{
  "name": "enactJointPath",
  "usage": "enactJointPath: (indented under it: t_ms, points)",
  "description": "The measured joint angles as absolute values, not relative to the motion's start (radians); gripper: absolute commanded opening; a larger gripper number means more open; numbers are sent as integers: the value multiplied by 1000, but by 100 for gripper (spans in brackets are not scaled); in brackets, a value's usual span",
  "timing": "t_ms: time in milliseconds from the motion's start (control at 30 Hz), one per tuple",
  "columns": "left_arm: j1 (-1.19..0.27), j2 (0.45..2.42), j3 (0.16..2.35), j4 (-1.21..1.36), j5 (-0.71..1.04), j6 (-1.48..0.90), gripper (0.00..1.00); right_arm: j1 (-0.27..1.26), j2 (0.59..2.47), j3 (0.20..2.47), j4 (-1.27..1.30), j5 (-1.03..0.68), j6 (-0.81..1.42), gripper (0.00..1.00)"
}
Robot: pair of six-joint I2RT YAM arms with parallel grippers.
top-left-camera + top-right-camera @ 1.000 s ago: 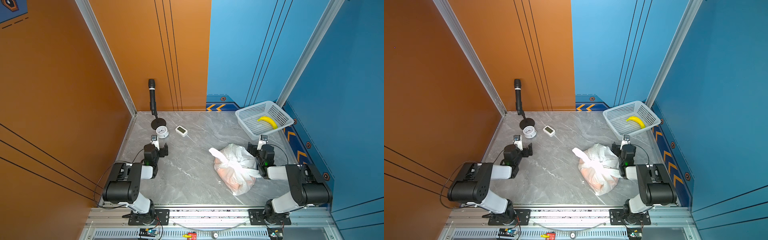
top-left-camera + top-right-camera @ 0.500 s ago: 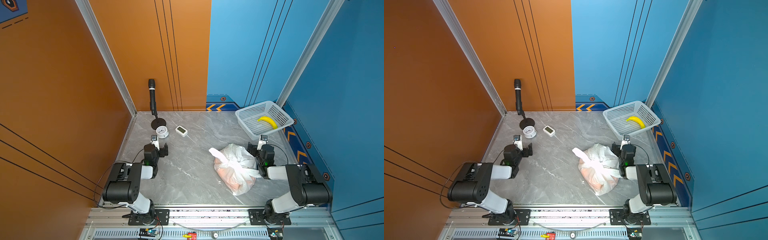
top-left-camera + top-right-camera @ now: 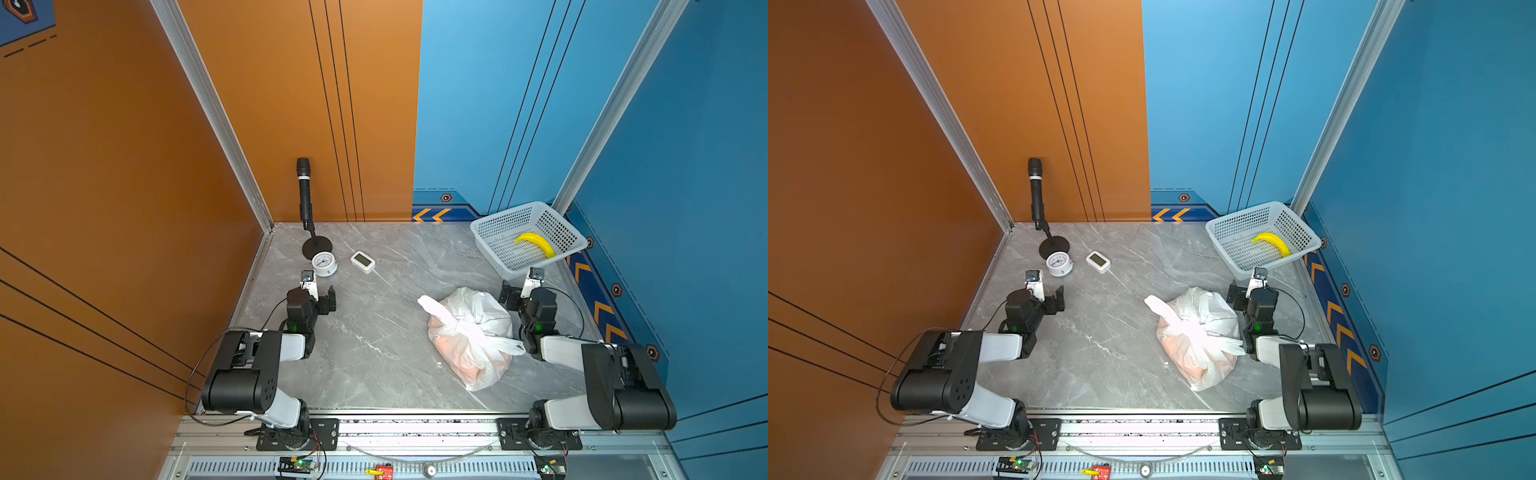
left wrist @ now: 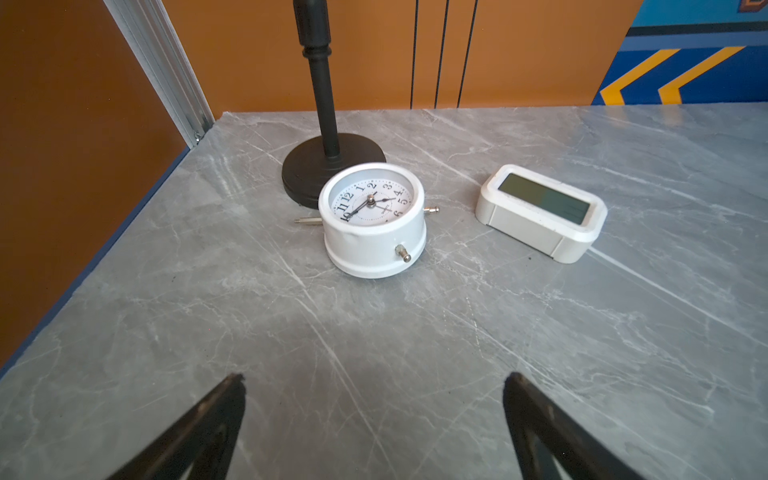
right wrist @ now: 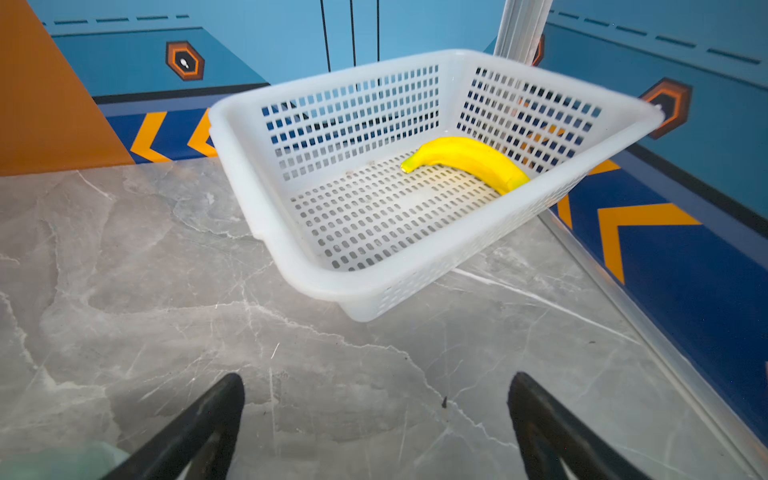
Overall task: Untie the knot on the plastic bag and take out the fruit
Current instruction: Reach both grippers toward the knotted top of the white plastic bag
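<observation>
Orange fruit (image 3: 459, 358) shows dimly through the plastic bag (image 3: 482, 311); left pincer (image 4: 374, 386) and right pincer (image 5: 376, 386) gape empty.

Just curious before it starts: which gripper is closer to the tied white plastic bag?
Right. The right gripper sits open just beside the plastic bag, toward the basket; the left gripper is far across the table, near the analog clock.

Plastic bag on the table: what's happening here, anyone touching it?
Nothing is being handled. The plastic bag lies right of centre, knot tied, orange fruit showing through the film. Left tool and right tool are open and empty, resting low at either side. The basket at the back holds only a banana.
</observation>
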State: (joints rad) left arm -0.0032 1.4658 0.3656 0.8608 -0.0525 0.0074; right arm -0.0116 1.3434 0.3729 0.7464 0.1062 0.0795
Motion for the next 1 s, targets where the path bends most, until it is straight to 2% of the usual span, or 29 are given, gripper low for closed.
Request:
enactJointPath:
  t_ms: [233, 433, 600, 767, 900, 1000]
  points:
    - [-67, 1174, 382, 670, -92, 0, 97, -14, 1050, 542, 334, 84, 160, 100]
    - [-173, 1054, 571, 347, -150, -104, 97, -14, 897, 818, -133, 17, 347, 100]
    - [-243, 1055, 768, 99, -154, -257, 97, -14, 886, 1015, -490, -126, 460, 93]
    - [-455, 1100, 929, -136, -181, -374, 98, 25, 893, 1076, -767, -293, 528, 89]
    - [-600, 1148, 992, -237, -181, -463, 100, 93, 903, 1076, -902, -346, 553, 83]
    - [-708, 1196, 1031, -290, -181, -521, 95, 139, 914, 1064, -945, -366, 570, 80]
